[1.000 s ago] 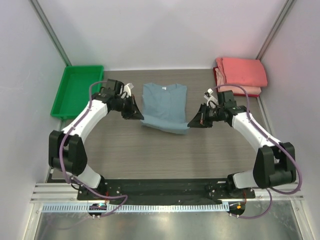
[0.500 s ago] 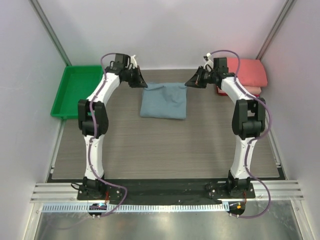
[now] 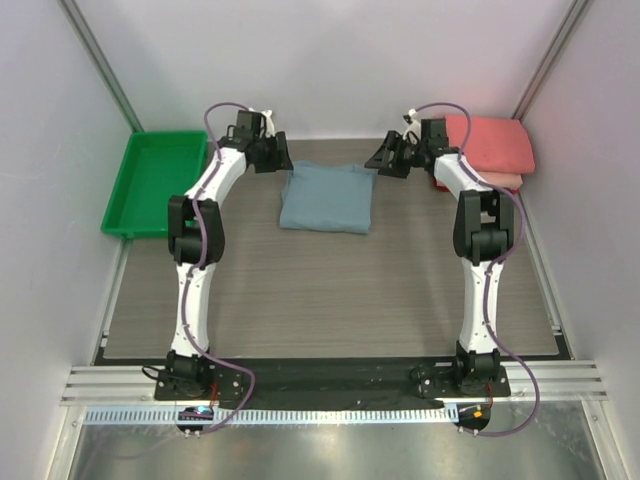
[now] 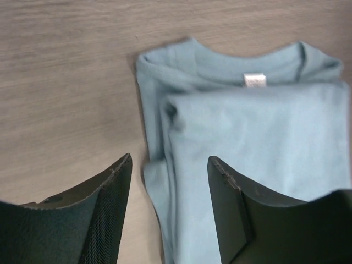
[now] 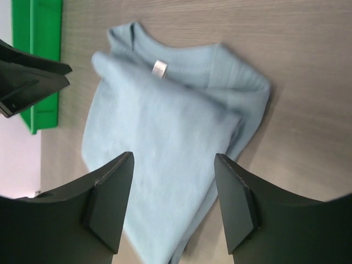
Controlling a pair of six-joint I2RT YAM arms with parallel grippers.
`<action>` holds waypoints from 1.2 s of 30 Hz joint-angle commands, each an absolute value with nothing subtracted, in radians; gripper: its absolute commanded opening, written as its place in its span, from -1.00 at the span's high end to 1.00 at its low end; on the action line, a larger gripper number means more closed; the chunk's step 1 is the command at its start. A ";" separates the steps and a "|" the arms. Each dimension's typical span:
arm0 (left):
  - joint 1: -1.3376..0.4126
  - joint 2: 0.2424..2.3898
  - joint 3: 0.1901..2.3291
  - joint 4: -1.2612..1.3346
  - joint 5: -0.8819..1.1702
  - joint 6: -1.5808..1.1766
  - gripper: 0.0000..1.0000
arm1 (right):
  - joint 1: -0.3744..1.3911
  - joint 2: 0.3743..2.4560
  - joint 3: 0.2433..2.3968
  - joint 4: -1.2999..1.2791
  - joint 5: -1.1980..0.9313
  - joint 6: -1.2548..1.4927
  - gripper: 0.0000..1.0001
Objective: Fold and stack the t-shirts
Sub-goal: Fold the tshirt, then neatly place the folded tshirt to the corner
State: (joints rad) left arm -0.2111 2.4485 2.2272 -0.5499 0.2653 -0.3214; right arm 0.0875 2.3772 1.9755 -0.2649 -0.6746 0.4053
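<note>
The blue-grey t-shirt [image 3: 326, 197] lies folded in half at the far middle of the table, its white neck label [image 4: 254, 80] showing at the far edge. My left gripper [image 3: 283, 160] hovers open over the shirt's far left corner [image 4: 159, 110], with nothing between its fingers [image 4: 113, 209]. At the far right corner my right gripper [image 3: 378, 163] also stands open above the cloth [image 5: 159, 132] and holds nothing. A stack of folded coral-pink t-shirts [image 3: 487, 145] sits at the back right.
A green plastic tray [image 3: 155, 180] stands at the back left, also in the right wrist view [image 5: 41, 60]. White walls close in the table on three sides. Both arms reach far out toward the back wall.
Both grippers carried the shirt's near edge to the far edge, folding it in half. They then opened and let go of the cloth.
</note>
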 commanded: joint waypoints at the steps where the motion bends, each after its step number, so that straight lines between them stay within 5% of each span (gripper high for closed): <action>1: -0.215 2.245 2.172 -0.551 0.320 -0.284 -0.16 | 0.081 2.192 1.793 -0.242 -0.692 0.391 -0.34; 6: -0.215 2.215 2.054 -0.558 0.662 -0.313 0.16 | 0.083 2.125 1.612 -0.226 -0.721 0.443 -0.38; 11: -0.215 2.250 1.925 -0.448 0.883 -0.446 0.21 | 0.083 2.143 1.560 -0.183 -0.718 0.502 -0.45; 36: -0.232 2.414 1.822 -0.491 0.813 -0.440 0.26 | 0.196 2.422 1.611 -0.104 -0.655 0.716 -0.47</action>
